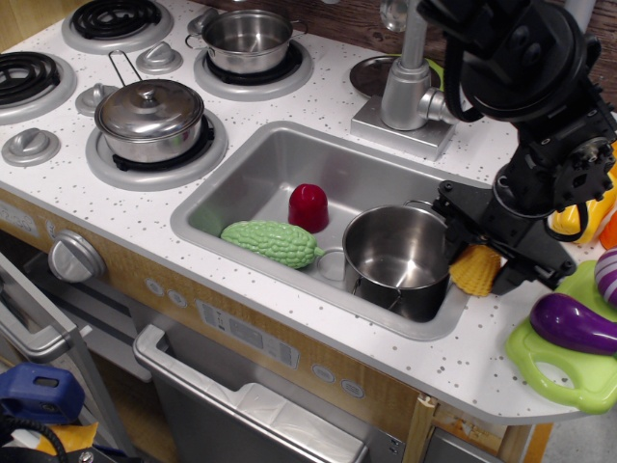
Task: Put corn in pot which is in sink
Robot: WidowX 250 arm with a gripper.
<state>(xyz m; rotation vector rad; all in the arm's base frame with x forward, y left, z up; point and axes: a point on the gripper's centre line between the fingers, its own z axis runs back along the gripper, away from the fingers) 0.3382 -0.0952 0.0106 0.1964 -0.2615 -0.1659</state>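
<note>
The yellow ribbed corn [474, 271] sits at the right rim of the sink [260, 164], on the white countertop beside the pot. The large shiny steel pot [400, 253] stands open and empty in the sink's right end. My black gripper [480, 261] comes down from the upper right, with one finger on each side of the corn. The jaws are closed against it, and the corn is tilted toward the pot. The arm hides the counter behind the corn.
A bumpy green gourd [272, 243] and a red piece [308, 206] lie in the sink left of the pot. The grey faucet [413, 87] stands behind. A lidded pot [149, 114] and a small pot [247, 39] sit on burners. A purple eggplant [576, 324] lies on a green board [559, 371].
</note>
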